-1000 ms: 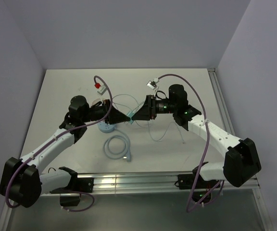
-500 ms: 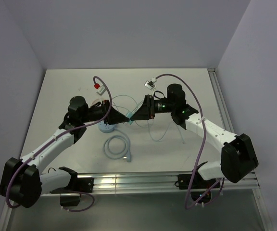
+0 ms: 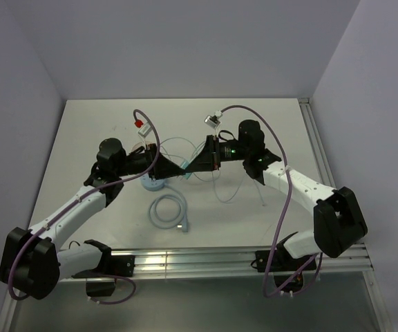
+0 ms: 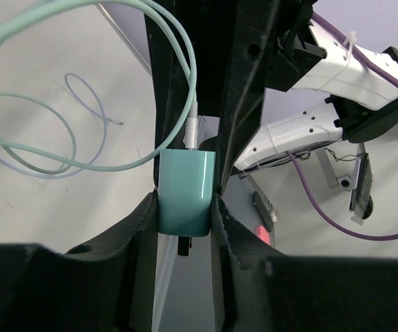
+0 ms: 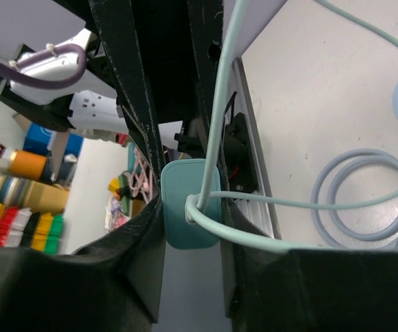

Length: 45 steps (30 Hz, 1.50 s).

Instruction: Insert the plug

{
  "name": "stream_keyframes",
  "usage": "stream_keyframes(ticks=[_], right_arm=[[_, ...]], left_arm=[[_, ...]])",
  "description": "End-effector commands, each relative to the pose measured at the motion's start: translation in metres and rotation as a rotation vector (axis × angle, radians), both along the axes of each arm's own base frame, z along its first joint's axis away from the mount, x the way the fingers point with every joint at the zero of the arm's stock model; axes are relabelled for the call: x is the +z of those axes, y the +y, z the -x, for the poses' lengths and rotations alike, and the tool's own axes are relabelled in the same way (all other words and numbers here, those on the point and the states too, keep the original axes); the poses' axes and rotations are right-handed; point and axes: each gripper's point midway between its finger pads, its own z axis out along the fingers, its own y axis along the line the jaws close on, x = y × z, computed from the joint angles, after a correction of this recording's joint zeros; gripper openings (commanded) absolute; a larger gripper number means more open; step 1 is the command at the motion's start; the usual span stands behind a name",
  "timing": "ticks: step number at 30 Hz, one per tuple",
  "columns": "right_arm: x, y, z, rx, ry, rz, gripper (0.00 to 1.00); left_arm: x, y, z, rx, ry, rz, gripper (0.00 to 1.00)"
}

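- The teal plug (image 4: 184, 185) sits pinched between the 2 fingers of the left gripper (image 4: 185, 203), which press on its 2 side faces.
- The right gripper (image 5: 191, 207) comes in from the opposite side and its fingers are also closed against the same block, so both grippers grip it at once.
- From above, the 2 gripper tips meet nose to nose over the middle of the bench. The plug is held in the air there and is almost hidden between them.
- The plug is a smooth block with rounded corners.
- A mint-green cable (image 4: 61, 162) leaves one end of the plug through a short white connector (image 4: 193, 131). A dark prong (image 4: 183, 245) pokes out at the other end.
- The cable loops away loosely over the bench top.
- A pale blue socket block (image 3: 153, 184) lies on the bench just beside the meeting point, on the left arm's side and slightly nearer the near edge.
- Its pale blue lead (image 3: 171, 211) lies coiled between the block and the near edge.
- The bench (image 3: 81, 138) is a plain off-white board with a metal rail (image 3: 185, 261) along its near edge.
- Lavender walls (image 3: 185, 41) close in on the far, left and right edges.
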Motion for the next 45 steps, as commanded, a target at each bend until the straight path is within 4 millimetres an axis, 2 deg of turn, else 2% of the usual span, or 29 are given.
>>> stream_keyframes(ticks=[1, 2, 3, 5, 6, 8, 9, 10, 11, 12, 13, 14, 15, 16, 17, 18, 19, 20, 21, 22, 23, 24, 25, 32, 33, 36, 39, 44, 45], right_arm=[[0.02, 0.007, -0.014, -0.043, -0.082, -0.038, 0.14], [0.021, 0.007, -0.016, -0.055, -0.087, -0.035, 0.0], [0.019, 0.008, -0.023, -0.091, -0.102, -0.009, 0.0], [0.008, 0.005, -0.03, -0.139, -0.083, 0.065, 0.0], [0.014, 0.005, -0.043, -0.202, -0.128, 0.083, 0.0], [0.013, 0.004, -0.057, -0.256, -0.136, 0.124, 0.0], [0.024, 0.005, -0.065, -0.279, -0.149, 0.141, 0.0], [0.024, 0.004, -0.079, -0.329, -0.183, 0.167, 0.0], [0.015, 0.006, -0.091, -0.351, -0.171, 0.201, 0.0], [0.026, 0.008, -0.103, -0.372, -0.205, 0.214, 0.0], [0.023, 0.009, -0.116, -0.408, -0.212, 0.239, 0.0], [0.004, 0.015, -0.13, -0.413, -0.182, 0.28, 0.0], [0.017, 0.02, -0.144, -0.44, -0.205, 0.272, 0.0], [0.013, 0.024, -0.153, -0.453, -0.215, 0.3, 0.0], [-0.017, 0.024, -0.173, -0.519, -0.18, 0.411, 0.0], [0.002, 0.03, -0.187, -0.56, -0.237, 0.42, 0.0], [-0.001, 0.047, -0.184, -0.561, -0.247, 0.449, 0.0], [-0.024, 0.048, -0.195, -0.623, -0.229, 0.545, 0.0], [-0.004, 0.06, -0.2, -0.654, -0.254, 0.523, 0.0], [-0.016, 0.079, -0.194, -0.643, -0.251, 0.552, 0.0], [-0.021, 0.084, -0.194, -0.669, -0.248, 0.587, 0.0], [-0.012, 0.093, -0.194, -0.69, -0.246, 0.573, 0.0], [-0.024, 0.102, -0.191, -0.683, -0.237, 0.593, 0.0], [-0.06, 0.147, -0.153, -0.667, -0.199, 0.645, 0.0], [-0.062, 0.147, -0.153, -0.686, -0.209, 0.658, 0.0], [-0.063, 0.152, -0.14, -0.704, -0.244, 0.674, 0.0], [-0.045, 0.147, -0.132, -0.735, -0.288, 0.654, 0.0], [-0.044, 0.134, -0.119, -0.723, -0.343, 0.691, 0.0], [-0.038, 0.132, -0.115, -0.715, -0.351, 0.684, 0.0]], left_arm=[[0.018, -0.001, 0.016, -0.066, -0.094, 0.038, 0.0], [0.013, -0.001, 0.014, -0.057, -0.065, 0.023, 0.0], [0.013, -0.001, 0.01, -0.037, -0.075, 0.01, 0.07], [0.004, 0.005, -0.005, 0.064, -0.038, -0.036, 0.35], [0.0, 0.01, -0.014, 0.128, -0.027, -0.061, 0.56], [0.001, 0.028, -0.037, 0.312, -0.054, -0.103, 0.66], [-0.006, 0.037, -0.041, 0.368, -0.043, -0.158, 0.68], [-0.007, 0.044, -0.046, 0.423, -0.049, -0.187, 0.7], [-0.007, 0.054, -0.05, 0.491, -0.044, -0.219, 0.7], [-0.016, 0.071, -0.06, 0.608, -0.014, -0.283, 0.7], [-0.021, 0.08, -0.064, 0.669, 0.007, -0.312, 0.69], [-0.021, 0.088, -0.065, 0.721, 0.031, -0.317, 0.68], [-0.031, 0.103, -0.071, 0.812, 0.059, -0.349, 0.67], [-0.044, 0.111, -0.069, 0.851, 0.106, -0.38, 0.59], [-0.056, 0.118, -0.066, 0.894, 0.163, -0.379, 0.54], [-0.064, 0.127, -0.068, 0.949, 0.182, -0.391, 0.49], [-0.069, 0.129, -0.066, 0.962, 0.2, -0.387, 0.42], [-0.085, 0.138, -0.065, 1.01, 0.242, -0.404, 0.4], [-0.094, 0.142, -0.064, 1.034, 0.259, -0.419, 0.36], [-0.102, 0.152, -0.067, 1.084, 0.272, -0.443, 0.25], [-0.114, 0.157, -0.065, 1.106, 0.302, -0.469, 0.22], [-0.121, 0.16, -0.065, 1.117, 0.317, -0.487, 0.2], [-0.127, 0.164, -0.066, 1.133, 0.33, -0.505, 0.2], [-0.165, 0.185, -0.063, 1.206, 0.411, -0.567, 0.28], [-0.169, 0.187, -0.062, 1.218, 0.423, -0.572, 0.31], [-0.184, 0.191, -0.06, 1.23, 0.461, -0.581, 0.32], [-0.196, 0.193, -0.062, 1.227, 0.496, -0.579, 0.32], [-0.207, 0.186, -0.068, 1.188, 0.539, -0.55, 0.33], [-0.211, 0.183, -0.069, 1.17, 0.554, -0.546, 0.33]])
